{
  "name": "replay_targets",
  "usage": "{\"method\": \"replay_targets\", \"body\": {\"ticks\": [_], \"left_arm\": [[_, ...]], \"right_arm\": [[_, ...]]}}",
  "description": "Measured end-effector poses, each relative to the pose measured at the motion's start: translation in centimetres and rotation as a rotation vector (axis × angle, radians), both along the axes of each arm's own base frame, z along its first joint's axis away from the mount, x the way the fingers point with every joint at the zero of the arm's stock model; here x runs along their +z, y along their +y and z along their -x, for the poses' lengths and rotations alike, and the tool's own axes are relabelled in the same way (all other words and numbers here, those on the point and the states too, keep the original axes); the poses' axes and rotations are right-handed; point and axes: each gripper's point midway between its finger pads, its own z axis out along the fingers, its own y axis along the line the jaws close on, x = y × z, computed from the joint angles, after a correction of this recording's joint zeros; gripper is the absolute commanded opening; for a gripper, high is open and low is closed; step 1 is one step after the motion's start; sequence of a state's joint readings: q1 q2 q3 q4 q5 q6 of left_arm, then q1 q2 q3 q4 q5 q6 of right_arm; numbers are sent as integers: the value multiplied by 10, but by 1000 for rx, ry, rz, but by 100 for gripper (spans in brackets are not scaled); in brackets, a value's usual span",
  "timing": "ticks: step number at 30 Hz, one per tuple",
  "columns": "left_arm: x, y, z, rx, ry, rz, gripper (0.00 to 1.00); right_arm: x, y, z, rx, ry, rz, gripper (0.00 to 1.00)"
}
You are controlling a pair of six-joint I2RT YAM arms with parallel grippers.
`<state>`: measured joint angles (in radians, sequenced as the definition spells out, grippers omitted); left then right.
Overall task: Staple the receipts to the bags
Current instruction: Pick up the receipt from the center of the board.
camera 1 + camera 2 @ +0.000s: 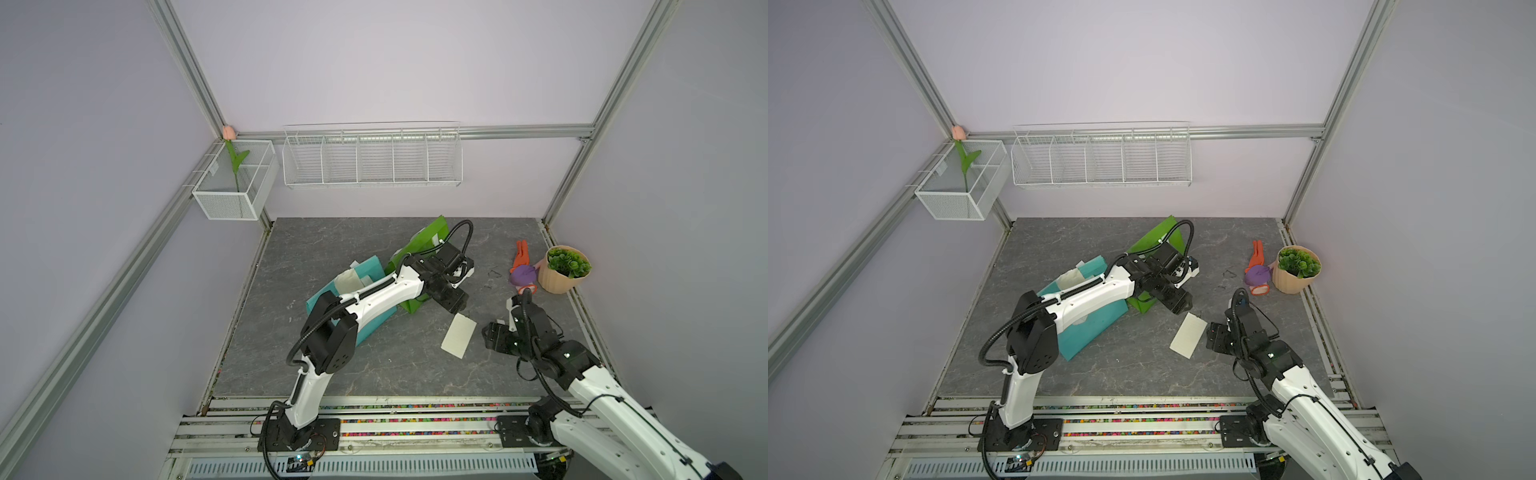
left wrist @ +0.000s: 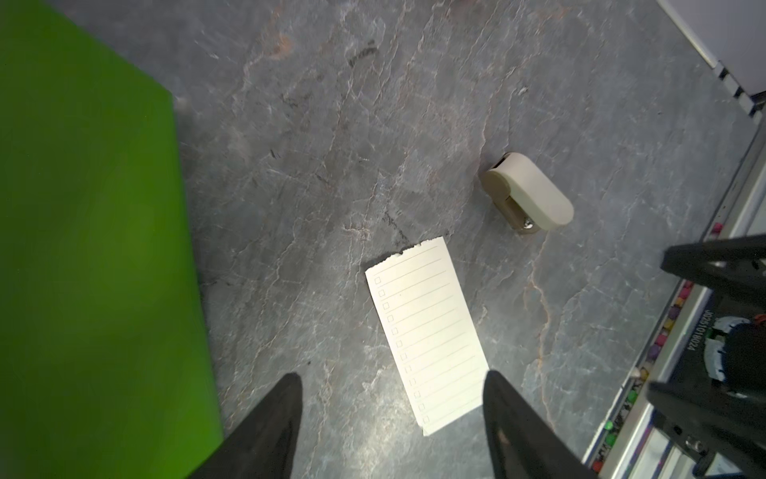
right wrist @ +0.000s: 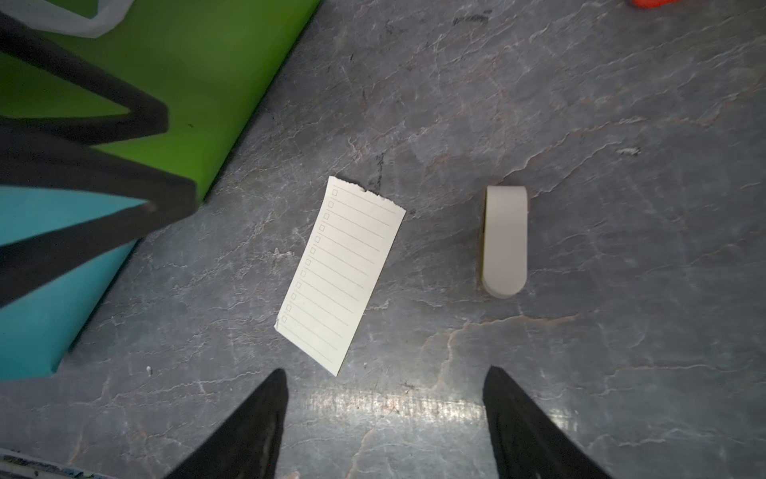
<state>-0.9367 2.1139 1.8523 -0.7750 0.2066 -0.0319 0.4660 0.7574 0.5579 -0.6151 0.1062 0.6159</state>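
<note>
A teal bag [image 1: 365, 328] lies on its side at the table's left-centre, a cream receipt [image 1: 347, 281] on its upper face. The green bag [image 1: 428, 237] leans behind it. My left arm reaches over both bags. A second receipt [image 1: 459, 336] lies flat and loose on the table. My left gripper [image 2: 391, 375] hovers open over one end of this receipt [image 2: 427, 331]. My right gripper [image 3: 387, 370] stands open just short of the receipt's [image 3: 342, 273] other end. The white stapler [image 3: 505, 240] lies shut beside the slip, apart from both grippers.
A beige plant pot [image 1: 563, 270] and orange and purple items [image 1: 521, 270] stand at the right edge. A wire rack [image 1: 372, 160] and a mesh box with a tulip [image 1: 237, 183] hang on the walls. Aluminium rails [image 1: 374, 415] run along the front.
</note>
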Motion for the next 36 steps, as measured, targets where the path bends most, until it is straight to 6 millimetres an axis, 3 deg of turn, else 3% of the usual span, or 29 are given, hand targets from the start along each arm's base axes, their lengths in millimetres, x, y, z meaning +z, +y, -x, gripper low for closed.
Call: {"method": "replay_targets", "body": {"ticks": [5, 11, 13, 18, 22, 36], "left_arm": [[-26, -3, -15, 6, 41, 12, 70], [-36, -6, -29, -12, 87, 75, 62], [-44, -7, -28, -29, 117, 85, 59], [-71, -10, -19, -54, 189, 78, 61], [-76, -11, -17, -65, 213, 91, 61], [-85, -17, -10, -119, 287, 139, 54]], "right_arm": [[-20, 9, 6, 14, 59, -45, 77], [-49, 23, 3, 23, 127, -97, 63], [-54, 27, 0, 19, 127, -113, 61], [-64, 34, -10, 14, 131, -130, 63], [-83, 37, -15, 9, 178, -115, 62], [-86, 55, -51, 0, 101, -166, 45]]}}
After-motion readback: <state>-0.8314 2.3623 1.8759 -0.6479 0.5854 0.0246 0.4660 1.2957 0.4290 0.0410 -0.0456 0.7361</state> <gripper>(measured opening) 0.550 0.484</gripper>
